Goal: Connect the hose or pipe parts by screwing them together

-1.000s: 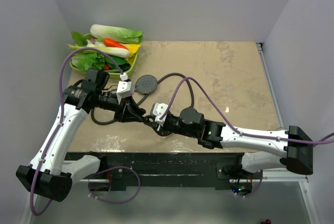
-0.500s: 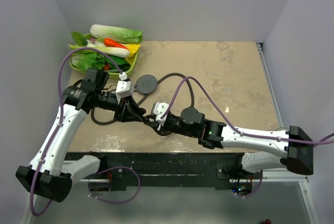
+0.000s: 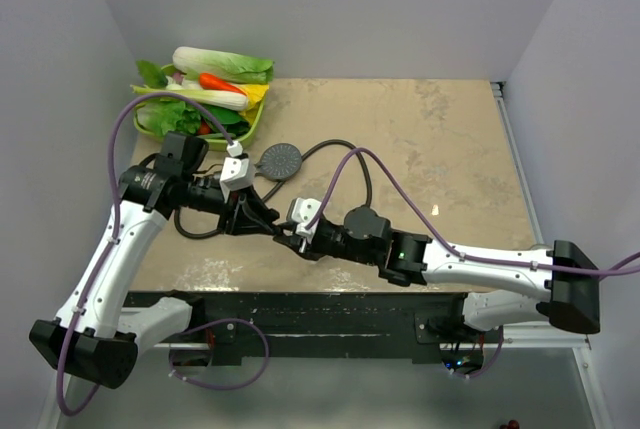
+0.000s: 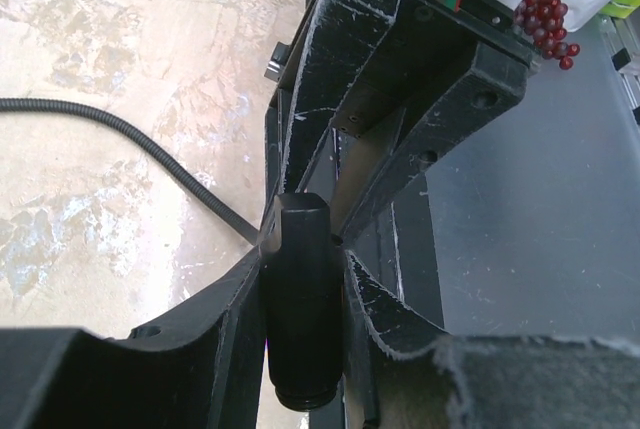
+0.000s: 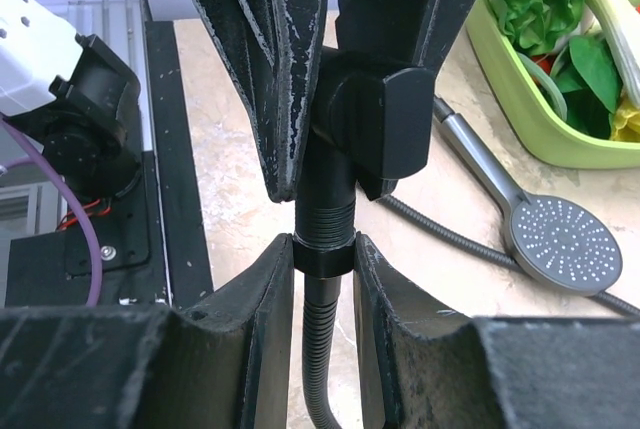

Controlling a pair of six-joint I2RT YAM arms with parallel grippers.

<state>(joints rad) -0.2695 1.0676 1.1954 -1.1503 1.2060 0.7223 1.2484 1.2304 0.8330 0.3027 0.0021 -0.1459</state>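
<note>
A short dark cylindrical fitting point(image 4: 300, 279) is clamped in the left gripper point(image 3: 258, 217). The end nut of the thin dark flexible hose point(image 5: 320, 369) is pinched by the right gripper point(image 5: 323, 249), directly beneath that fitting. Both long axes are judged collinear, with thread exposed between them. The dark grey round-faced shower head point(image 5: 560, 239) lies apart on the table point(image 3: 450, 149).

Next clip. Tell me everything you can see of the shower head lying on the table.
The shower head is dark grey and metallic-looking, with a round face dotted with nozzle holes and a slim straight handle. It lies flat, face up, on the beige table, beside the green vegetable tray. The handle points toward the left end effector, whose finger hides its end. A ribbed dark hose passes by its rim; contact cannot be told. Nothing grips the face.
</note>
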